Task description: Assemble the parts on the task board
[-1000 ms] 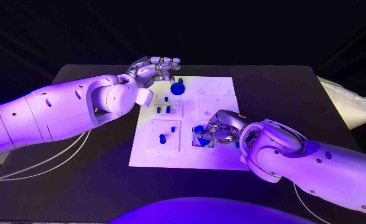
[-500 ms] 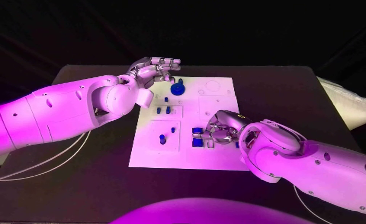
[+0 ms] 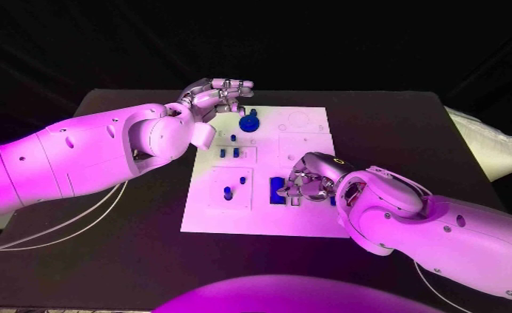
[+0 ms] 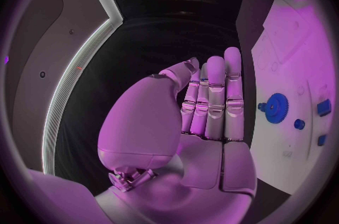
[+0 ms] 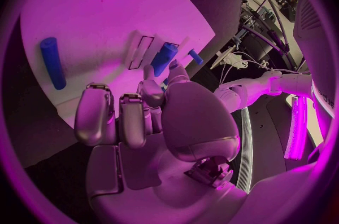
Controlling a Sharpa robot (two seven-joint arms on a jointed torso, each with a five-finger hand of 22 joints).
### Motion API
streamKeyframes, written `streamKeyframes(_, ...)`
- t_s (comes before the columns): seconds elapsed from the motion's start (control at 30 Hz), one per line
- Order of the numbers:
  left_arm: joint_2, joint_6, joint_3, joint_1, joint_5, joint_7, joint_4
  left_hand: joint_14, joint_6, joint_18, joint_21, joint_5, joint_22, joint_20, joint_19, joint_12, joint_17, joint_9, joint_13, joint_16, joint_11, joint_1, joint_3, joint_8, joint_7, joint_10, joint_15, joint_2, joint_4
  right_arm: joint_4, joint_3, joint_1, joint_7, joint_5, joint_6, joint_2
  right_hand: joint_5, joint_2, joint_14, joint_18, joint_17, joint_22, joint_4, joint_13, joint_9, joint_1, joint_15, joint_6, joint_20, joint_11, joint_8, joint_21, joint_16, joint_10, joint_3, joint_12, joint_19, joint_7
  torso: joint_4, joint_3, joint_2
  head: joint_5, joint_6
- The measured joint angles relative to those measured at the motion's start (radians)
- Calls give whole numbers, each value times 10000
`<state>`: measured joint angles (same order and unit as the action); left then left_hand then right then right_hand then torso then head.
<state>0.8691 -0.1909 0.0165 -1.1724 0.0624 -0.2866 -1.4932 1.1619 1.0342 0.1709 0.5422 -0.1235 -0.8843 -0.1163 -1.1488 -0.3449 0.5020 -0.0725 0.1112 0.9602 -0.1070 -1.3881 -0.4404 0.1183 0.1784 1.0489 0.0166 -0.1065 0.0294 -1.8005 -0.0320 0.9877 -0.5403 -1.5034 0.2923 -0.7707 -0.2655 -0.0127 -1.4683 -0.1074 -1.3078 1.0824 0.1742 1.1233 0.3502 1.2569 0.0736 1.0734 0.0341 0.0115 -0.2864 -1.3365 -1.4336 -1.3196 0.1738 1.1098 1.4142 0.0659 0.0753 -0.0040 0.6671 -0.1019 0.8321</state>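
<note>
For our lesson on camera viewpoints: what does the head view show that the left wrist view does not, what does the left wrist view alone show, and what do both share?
Head view alone: the right hand over blue parts at the near right of the white board, and most of the black table.
Left wrist view alone: the palm side of the left hand, fingers straight and holding nothing.
Both: the board and the round blue gear near its far edge.

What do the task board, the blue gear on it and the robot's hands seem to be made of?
Task board: probably matt plastic, flat white, with shallow moulded recesses and no glare. Blue gear: likely moulded or printed plastic, evenly coloured, toothed rim, dull surface. Left hand and right hand: look like polished metal or metallised shells, with bright highlights along the fingers; which of the two cannot be told.
</note>
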Motion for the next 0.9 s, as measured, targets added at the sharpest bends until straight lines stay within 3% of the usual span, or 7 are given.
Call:
streamKeyframes(0.1,0,0,0,0,-1,0,0,0,0,0,0,0,0,0,0,0,0,0,0,0,0,0,0,0,0,0,0,0,0,0,0,-2,40,-75,-5,-5,401,-124,0,0,-3,5,-256,66,58,435,0,0,-36,39,-40,0,0,-68,-187,53,-36,0,-1,-1,0,5,12)
streamKeyframes(0.2,0,0,0,0,-2,0,0,0,0,0,0,0,0,0,0,0,1,0,0,0,0,0,0,0,0,0,0,0,0,-32,-2,-2,74,-127,31,-118,451,-185,0,0,-3,5,-281,55,63,491,0,0,-36,17,-39,0,0,-90,-211,40,-36,0,-6,-2,0,13,15)
streamKeyframes(0.4,45,0,2,2,-4,0,-9,0,0,0,0,0,0,0,0,0,1,0,0,0,0,0,0,0,0,0,0,0,0,-527,13,12,228,-69,376,-967,-22,-238,0,0,-2,70,-253,-137,63,544,0,-202,-36,-39,85,0,0,-34,-295,-219,-36,63,1,0,-7,30,-8)
streamKeyframes(0.57,86,-3,2,2,-5,-1,-15,0,0,0,0,0,0,0,0,0,-4,-1,0,0,0,0,0,0,0,0,0,0,0,-948,51,259,396,288,685,-1776,-313,-317,0,0,-1,147,-322,-160,39,622,0,-289,-36,-74,237,0,-79,1,-364,-296,-36,109,38,1,-13,88,-71)
streamKeyframes(0.77,81,-4,2,3,-7,-1,-31,0,0,0,0,0,0,0,0,0,-9,-1,0,0,0,0,0,0,0,0,0,0,0,-1119,54,403,468,585,781,-2503,-331,-317,0,156,-1,190,-322,-274,12,622,0,-357,-36,-123,287,0,-137,97,-364,-471,-36,137,92,13,-32,165,-116)
streamKeyframes(0.9,72,-4,2,3,-10,-1,-34,0,1,0,0,0,0,0,0,0,-8,8,0,0,0,0,0,0,0,0,0,0,-1,-1078,5,420,458,583,742,-2782,-330,-279,0,157,0,172,-322,-419,8,661,0,-386,-36,-128,333,0,-137,199,-364,-644,-36,135,98,17,-32,244,-136)
